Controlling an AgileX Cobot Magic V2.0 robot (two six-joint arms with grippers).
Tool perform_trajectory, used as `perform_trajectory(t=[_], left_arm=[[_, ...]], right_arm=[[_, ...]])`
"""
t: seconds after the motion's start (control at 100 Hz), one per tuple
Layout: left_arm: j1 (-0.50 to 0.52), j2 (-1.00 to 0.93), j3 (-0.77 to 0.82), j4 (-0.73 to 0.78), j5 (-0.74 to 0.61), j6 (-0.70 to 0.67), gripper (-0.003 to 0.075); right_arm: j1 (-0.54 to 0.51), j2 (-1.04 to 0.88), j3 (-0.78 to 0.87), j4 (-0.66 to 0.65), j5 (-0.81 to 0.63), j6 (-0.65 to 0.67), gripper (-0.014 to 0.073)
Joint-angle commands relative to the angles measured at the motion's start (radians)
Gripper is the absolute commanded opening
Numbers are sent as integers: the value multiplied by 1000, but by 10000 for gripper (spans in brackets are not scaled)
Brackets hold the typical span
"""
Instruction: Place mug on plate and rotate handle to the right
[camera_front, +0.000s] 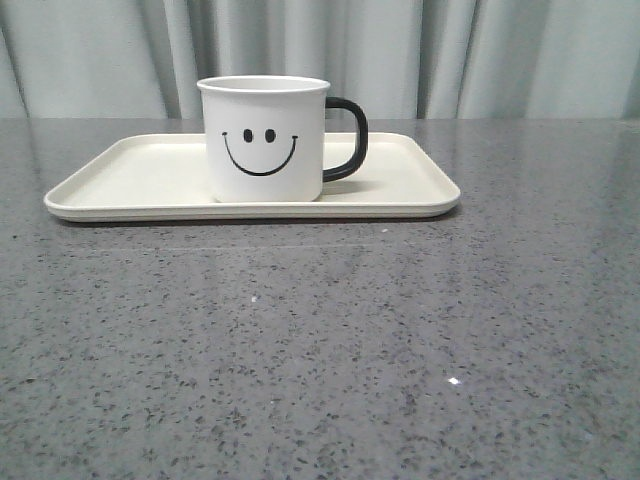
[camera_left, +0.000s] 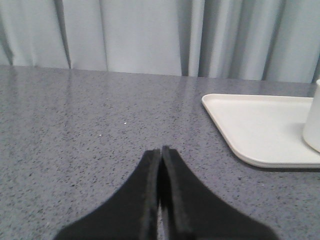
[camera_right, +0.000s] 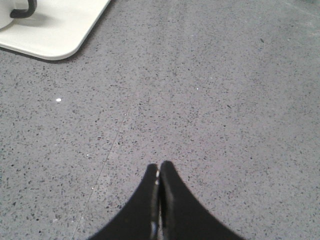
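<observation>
The white mug (camera_front: 264, 140) with a black smiley face stands upright on the cream plate (camera_front: 130, 175), near its middle. Its black handle (camera_front: 348, 138) points to the right in the front view. Neither gripper shows in the front view. In the left wrist view my left gripper (camera_left: 161, 150) is shut and empty over bare tabletop, with the plate (camera_left: 260, 125) and an edge of the mug (camera_left: 314, 120) off to one side. My right gripper (camera_right: 159, 165) is shut and empty too, well away from the plate corner (camera_right: 55, 30) and the handle (camera_right: 24, 11).
The grey speckled tabletop (camera_front: 320, 350) stretches in front of the plate. A pale curtain (camera_front: 450, 50) hangs behind the table's far edge.
</observation>
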Motion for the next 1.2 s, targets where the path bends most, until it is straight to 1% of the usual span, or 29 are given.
perform_trajectory(t=[0.0, 0.25, 0.47, 1.19], left_arm=[[22, -25, 1, -13, -88, 3, -20], [37, -33, 84, -15, -153, 3, -20], [37, -33, 82, 14, -142, 3, -20], [37, -33, 82, 14, -142, 3, -20]], right_arm=[[-6, 2, -24, -30, -67, 3, -66], [-6, 2, -24, -30, -67, 3, -66], [-6, 2, -24, -30, -67, 3, -66], [-6, 2, -24, -30, -67, 3, -66]])
